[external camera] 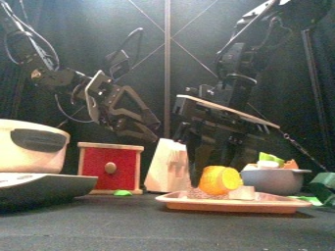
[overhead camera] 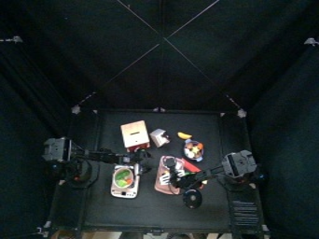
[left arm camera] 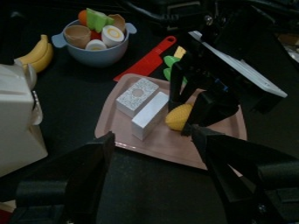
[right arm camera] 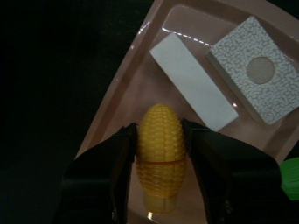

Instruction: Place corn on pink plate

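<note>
- The right gripper (right arm camera: pixel 160 166) rises from the picture's lower edge, its two black jaws set either side of the corn (right arm camera: pixel 160 150).
- The corn is a yellow cob, lying lengthwise between the jaws; both jaws press against its sides.
- The cob's rounded tip points toward two blocks on the pink plate (right arm camera: pixel 117 105).
- The white block (right arm camera: pixel 197 77) is a long, plain slab lying slantwise just beyond the cob's tip.
- The speckled block (right arm camera: pixel 260 70) sits just beside the white one and carries a round mark on its top face.
- Around the plate the bench (right arm camera: pixel 59 61) is black.
- A small green thing (right arm camera: pixel 291 171) shows at the picture's edge; what it is cannot be told.
</note>
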Controlling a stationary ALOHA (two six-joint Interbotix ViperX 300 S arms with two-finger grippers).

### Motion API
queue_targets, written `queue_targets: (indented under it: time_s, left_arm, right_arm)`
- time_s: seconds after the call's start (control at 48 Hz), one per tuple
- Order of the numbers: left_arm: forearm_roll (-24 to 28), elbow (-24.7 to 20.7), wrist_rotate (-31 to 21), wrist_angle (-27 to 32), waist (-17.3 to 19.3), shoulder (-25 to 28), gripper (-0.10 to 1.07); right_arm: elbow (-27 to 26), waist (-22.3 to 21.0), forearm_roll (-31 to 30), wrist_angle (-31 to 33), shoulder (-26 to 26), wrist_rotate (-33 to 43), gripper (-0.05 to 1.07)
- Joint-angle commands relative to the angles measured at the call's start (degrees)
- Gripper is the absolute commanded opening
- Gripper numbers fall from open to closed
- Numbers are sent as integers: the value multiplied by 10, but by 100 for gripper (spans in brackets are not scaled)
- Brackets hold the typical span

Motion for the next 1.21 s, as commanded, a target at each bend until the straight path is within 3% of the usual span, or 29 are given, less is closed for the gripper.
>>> queue_targets:
  time_s: [0.0,0.104,0.729,0.896,1.188]
  left_arm:
    - [1,-6,1,-2,2,-10,101]
    - [1,-5,1,-1,3,-10,101]
    - [3,11,0,1,39,-33,101]
    - [4,33,0,1,40,-56,101]
    - [4,55,-2,1,33,-80,101]
  right_arm:
    - [-13,3,3,1,-11,0,88]
    - [-13,4,7,1,-11,0,95]
    - [-33,15,-9,36,-58,-10,95]
    - [-4,14,-29,52,-86,-11,95]
    - [78,1,-96,48,-183,-14,95]
